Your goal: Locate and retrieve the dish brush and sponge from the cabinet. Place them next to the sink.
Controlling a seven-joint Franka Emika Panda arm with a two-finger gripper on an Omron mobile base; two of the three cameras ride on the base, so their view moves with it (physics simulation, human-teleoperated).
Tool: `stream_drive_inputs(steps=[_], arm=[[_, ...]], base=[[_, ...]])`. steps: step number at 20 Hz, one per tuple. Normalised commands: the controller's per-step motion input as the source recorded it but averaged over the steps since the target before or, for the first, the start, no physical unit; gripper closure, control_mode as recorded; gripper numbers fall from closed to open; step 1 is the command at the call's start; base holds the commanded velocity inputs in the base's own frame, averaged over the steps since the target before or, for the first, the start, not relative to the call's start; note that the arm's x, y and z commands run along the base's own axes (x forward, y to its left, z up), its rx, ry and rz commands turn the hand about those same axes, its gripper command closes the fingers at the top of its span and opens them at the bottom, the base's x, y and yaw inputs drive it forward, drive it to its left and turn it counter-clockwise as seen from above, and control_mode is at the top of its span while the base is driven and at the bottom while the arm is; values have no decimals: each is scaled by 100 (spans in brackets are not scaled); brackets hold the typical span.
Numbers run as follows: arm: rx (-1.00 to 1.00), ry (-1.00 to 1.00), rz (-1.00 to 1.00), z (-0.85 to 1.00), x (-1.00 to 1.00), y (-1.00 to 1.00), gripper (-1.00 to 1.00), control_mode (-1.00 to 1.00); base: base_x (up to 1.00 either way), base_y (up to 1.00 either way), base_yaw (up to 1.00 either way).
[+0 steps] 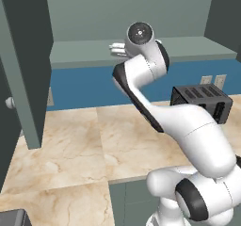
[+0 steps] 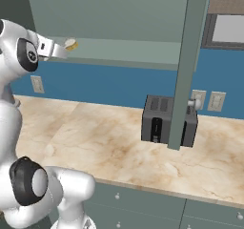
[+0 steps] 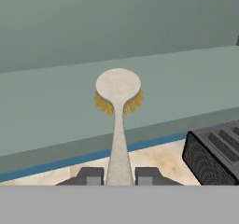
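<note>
My gripper [image 3: 119, 176] is shut on the thin pale handle of the dish brush [image 3: 118, 125]. The brush's round head [image 3: 118, 85], with yellowish bristles underneath, points into the open cabinet and hangs over the pale shelf [image 3: 56, 106]. In the right base view the gripper [image 2: 57, 49] reaches in from the left and the dish brush head [image 2: 71, 44] sits at the shelf's [image 2: 133, 50] front. The left base view shows the gripper [image 1: 116, 48] at the shelf [image 1: 80, 52], behind the arm's wrist. The sponge and the sink are out of view.
The cabinet door [image 1: 26, 69] stands open at the left with its white knob [image 1: 9, 102]; the edge [image 2: 188, 66] of a second open door, at the right, crosses the right base view. A dark toaster [image 1: 202, 100] [image 2: 162, 120] [image 3: 214, 150] stands on the marble counter [image 1: 70, 145] below the shelf.
</note>
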Motion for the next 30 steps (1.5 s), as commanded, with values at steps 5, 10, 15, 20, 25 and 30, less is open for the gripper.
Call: stream_drive_inputs(steps=[5, 10, 15, 20, 25, 30], arm=[[0, -10, 3, 1, -100, -2, 100, -100], [0, -8, 3, 0, -100, -4, 100, -100], [0, -9, 2, 0, -100, -5, 100, -100], [0, -9, 2, 0, -100, -7, 100, -100], [0, -6, 0, 0, -100, -11, 100, -100], [0, -3, 2, -1, -87, -10, 100, -100]], base=[[0, 0, 0], [0, 0, 0], [0, 0, 0], [0, 0, 0], [0, 0, 0], [0, 0, 0]])
